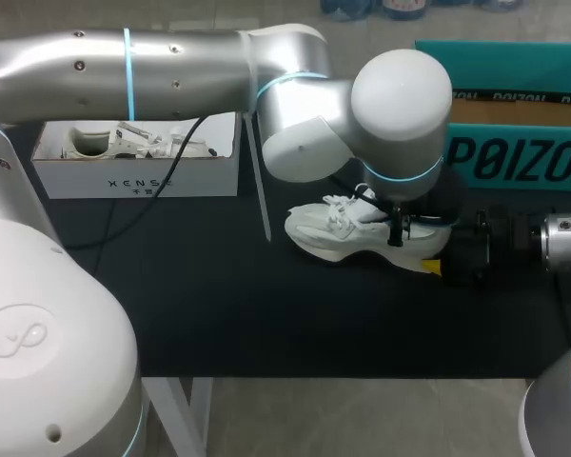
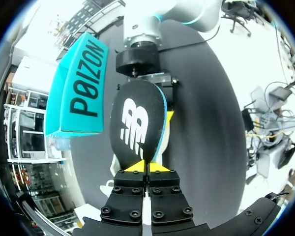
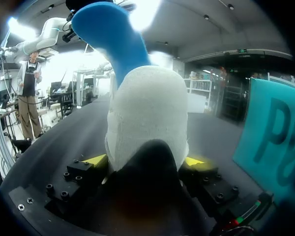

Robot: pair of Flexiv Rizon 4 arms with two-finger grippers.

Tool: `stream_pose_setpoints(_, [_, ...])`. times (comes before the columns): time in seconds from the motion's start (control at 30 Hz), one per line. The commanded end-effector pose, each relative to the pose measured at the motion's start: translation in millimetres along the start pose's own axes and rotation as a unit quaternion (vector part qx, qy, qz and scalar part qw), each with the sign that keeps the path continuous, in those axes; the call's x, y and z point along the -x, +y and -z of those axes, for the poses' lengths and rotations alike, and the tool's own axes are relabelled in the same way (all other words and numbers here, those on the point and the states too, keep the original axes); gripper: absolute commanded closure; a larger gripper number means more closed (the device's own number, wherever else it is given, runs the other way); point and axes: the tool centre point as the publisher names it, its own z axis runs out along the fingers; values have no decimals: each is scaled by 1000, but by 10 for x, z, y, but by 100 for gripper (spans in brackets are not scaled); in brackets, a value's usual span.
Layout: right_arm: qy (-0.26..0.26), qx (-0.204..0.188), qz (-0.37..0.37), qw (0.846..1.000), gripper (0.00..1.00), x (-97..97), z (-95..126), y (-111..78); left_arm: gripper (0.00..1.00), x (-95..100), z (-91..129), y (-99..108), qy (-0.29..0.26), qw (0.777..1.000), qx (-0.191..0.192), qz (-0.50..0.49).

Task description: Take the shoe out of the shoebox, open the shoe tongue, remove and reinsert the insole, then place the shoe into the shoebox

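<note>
Robot body, silver and black.
Rounded silver casings on left arm (image 1: pixel 171 67) and right arm (image 1: pixel 563 236), pale blue rings at joints, small dark screws; black cable (image 1: pixel 168 162) off the left one. Left claw (image 2: pixel 147 166) and right claw (image 3: pixel 145 160): black blocks, hex bolts, yellow tips.
</note>
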Motion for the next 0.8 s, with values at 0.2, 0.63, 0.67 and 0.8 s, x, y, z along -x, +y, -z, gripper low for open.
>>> stream_pose_setpoints(0.2, [-1, -1, 0, 1000, 100, -4, -32, -21, 100, 11, -82, -215, 1, 1000, -5, -1])
stream_pose_setpoints(0.63, [-1, -1, 0, 1000, 100, -4, -32, -21, 73, -26, -90, -137, 4, 1000, -4, 19])
stream_pose_setpoints(0.67, [-1, -1, 0, 1000, 100, -4, -32, -21, 69, -30, -93, -130, 3, 1000, -3, 19])
stream_pose_setpoints(0.8, [-1, -1, 0, 1000, 100, -4, -32, -21, 71, -36, -108, -112, -1, 1000, -3, 23])
